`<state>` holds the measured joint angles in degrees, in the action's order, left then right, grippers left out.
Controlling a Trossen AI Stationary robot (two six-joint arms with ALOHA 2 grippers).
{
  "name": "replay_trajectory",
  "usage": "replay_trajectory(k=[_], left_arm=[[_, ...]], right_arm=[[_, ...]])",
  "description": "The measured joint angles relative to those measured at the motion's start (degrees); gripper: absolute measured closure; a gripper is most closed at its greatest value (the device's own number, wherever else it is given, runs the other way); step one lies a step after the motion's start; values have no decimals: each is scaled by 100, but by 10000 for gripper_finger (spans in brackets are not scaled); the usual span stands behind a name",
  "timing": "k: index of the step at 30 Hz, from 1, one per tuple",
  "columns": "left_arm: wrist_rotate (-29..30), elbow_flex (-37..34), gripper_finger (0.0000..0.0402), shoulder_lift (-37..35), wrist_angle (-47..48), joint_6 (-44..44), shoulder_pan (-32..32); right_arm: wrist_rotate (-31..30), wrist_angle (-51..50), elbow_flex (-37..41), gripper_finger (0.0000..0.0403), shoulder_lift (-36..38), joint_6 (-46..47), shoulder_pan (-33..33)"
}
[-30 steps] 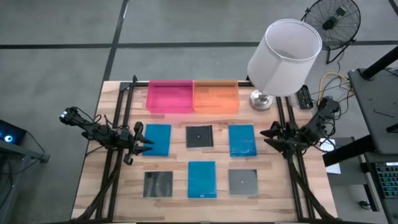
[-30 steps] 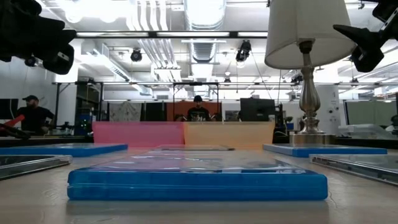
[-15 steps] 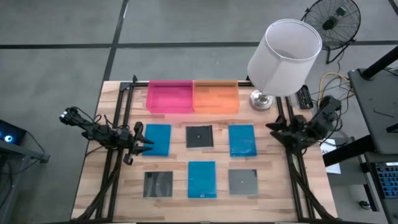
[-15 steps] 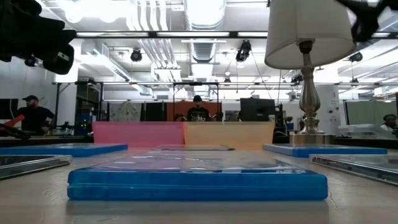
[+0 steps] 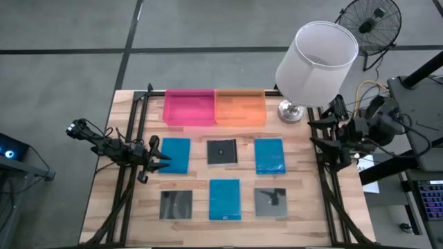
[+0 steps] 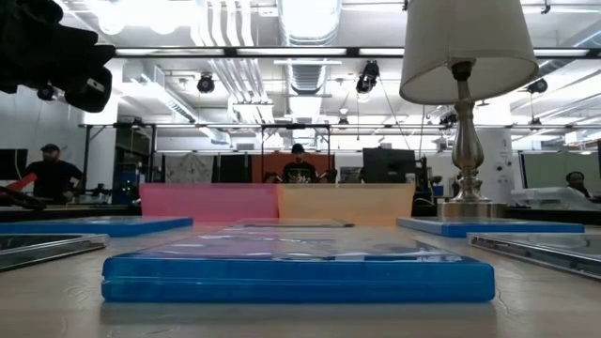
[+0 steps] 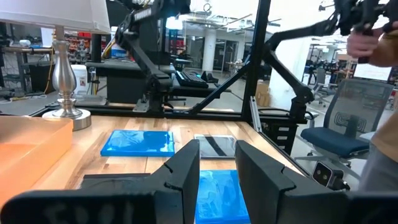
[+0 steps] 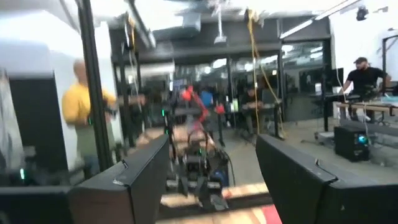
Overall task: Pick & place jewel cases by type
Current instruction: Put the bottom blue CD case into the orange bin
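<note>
The left gripper's [image 5: 163,155] jaws stand narrowly parted with nothing between them, hanging above the desk [image 5: 197,187] at the left edge of the back-left blue jewel case [image 5: 176,154]. The right gripper's [image 8: 211,171] jaws are spread wide and empty; in the high view that arm is raised at the desk's right edge, beside the lamp [image 5: 315,62], well apart from every case.

Behind the cases, a pink tray [image 5: 188,108] and an orange tray [image 5: 239,107] sit touching side by side along the far edge.

The six cases lie flat in two rows of three. Back row: blue, black [image 5: 222,151], blue [image 5: 269,155]. Front row: dark grey [image 5: 176,204], blue [image 5: 224,199], dark grey [image 5: 270,202]. Each blue case's long axis runs from the front edge toward the trays.

People show in the room beyond.
</note>
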<state>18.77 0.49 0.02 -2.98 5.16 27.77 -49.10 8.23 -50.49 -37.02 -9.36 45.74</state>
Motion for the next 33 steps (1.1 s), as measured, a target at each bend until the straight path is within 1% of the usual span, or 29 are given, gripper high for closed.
replay_trajectory(k=[4, 7, 10, 14, 19, 23, 26, 33], left_arm=[[-1, 0, 314, 0, 0, 1, 0], [-1, 0, 314, 0, 0, 1, 0], [-1, 0, 314, 1, 0, 1, 0], [-1, 0, 314, 1, 0, 1, 0], [1, 0, 314, -1, 0, -1, 1], [-1, 0, 314, 0, 0, 0, 0], [-1, 0, 314, 1, 0, 1, 2], [21, 0, 314, 1, -1, -1, 2]], right_arm=[[-3, -1426, -1077, 173, -638, 496, -2], [-18, -2294, -1761, 193, -1159, 738, -2], [-152, -2925, -2321, 226, -1661, 937, -4], [-242, -3479, -2899, 282, -2165, 1228, -125], [-236, -3860, -3126, 349, -2679, 1817, -378], [-185, -3840, -3188, 383, -2976, 2059, -515], [-161, -3850, -3230, 393, -3204, 2327, -627], [-161, -3834, -3505, 394, -3594, 2864, -769]])
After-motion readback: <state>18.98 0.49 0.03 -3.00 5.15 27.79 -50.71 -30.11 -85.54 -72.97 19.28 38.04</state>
